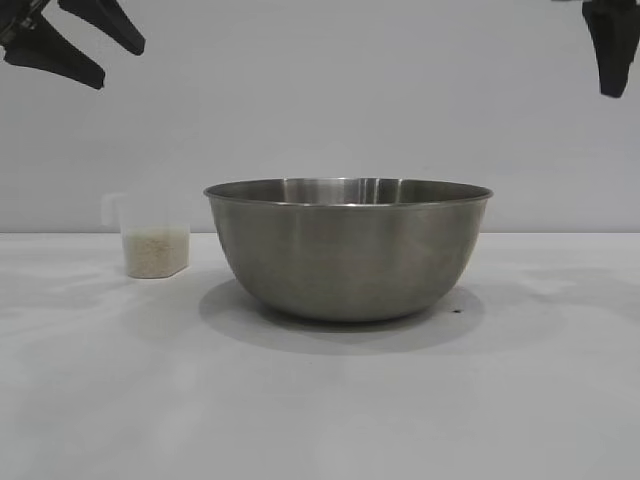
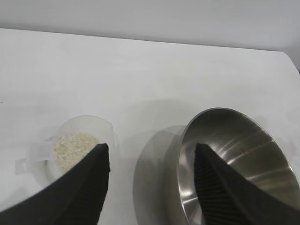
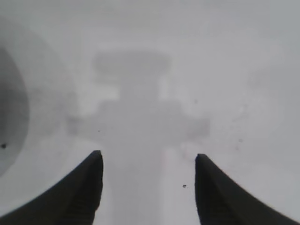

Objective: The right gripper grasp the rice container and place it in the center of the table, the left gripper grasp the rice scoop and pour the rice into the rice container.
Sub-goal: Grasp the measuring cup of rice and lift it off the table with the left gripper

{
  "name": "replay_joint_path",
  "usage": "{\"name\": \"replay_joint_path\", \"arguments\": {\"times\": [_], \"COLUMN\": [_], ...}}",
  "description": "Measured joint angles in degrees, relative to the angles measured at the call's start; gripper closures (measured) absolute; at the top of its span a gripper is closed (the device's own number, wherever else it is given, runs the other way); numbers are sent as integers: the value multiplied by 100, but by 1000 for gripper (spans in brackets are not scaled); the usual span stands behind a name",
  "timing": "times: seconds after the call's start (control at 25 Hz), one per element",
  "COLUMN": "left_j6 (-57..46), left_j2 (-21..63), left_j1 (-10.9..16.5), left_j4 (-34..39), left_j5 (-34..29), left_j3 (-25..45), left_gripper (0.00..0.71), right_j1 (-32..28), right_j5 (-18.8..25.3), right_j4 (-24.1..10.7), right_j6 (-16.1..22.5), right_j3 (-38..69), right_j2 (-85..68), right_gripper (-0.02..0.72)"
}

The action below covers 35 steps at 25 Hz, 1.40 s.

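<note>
The rice container point(image 1: 348, 250), a wide steel bowl, stands upright and empty in the middle of the table point(image 1: 320, 410). To its left, a little farther back, sits the rice scoop point(image 1: 155, 240), a translucent cup about half full of rice point(image 1: 157, 252). My left gripper point(image 1: 120, 64) hangs open high at the upper left, holding nothing. Its wrist view looks down between the scoop point(image 2: 79, 136) with its rice point(image 2: 72, 147) and the bowl point(image 2: 243, 154); the gripper point(image 2: 152, 147) is above the gap between them. My right gripper point(image 1: 612, 60) is high at the upper right, open point(image 3: 147, 157) over bare table.
A plain grey wall rises behind the table. Small dark specks point(image 3: 183, 186) dot the surface under the right gripper. A dark rounded shape point(image 3: 9, 117) shows at one edge of the right wrist view, too blurred to identify.
</note>
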State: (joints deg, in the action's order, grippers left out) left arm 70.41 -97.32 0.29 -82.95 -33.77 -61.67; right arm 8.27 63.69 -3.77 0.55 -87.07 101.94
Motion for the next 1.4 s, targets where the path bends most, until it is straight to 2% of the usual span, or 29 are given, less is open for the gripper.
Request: {"name": "replay_joint_path", "arguments": {"times": [0.24,0.52,0.68,1.08,1.4], "left_j6": [0,0,0,0,0], "left_j2": [0,0,0,0,0], "left_j1": [0,0,0,0,0], "left_j4": [0,0,0,0,0], "left_j5": [13,34,34,34,34], "left_j3": [0,0,0,0,0], "left_gripper": [326,326,326,326,326], "right_j1": [-11,-527,-716,-741,-741], "right_j5": [-337,-602,-625,-635,-463], "right_j4": [23,162,254,361,404], "right_j6": [-59,-70,-80,-80,-80], "right_j3": [692,1117,1164,1168,1177], "right_j2": [-549,-856,-949,-1459,-2240], "right_gripper": [342,342,342,342,342]}}
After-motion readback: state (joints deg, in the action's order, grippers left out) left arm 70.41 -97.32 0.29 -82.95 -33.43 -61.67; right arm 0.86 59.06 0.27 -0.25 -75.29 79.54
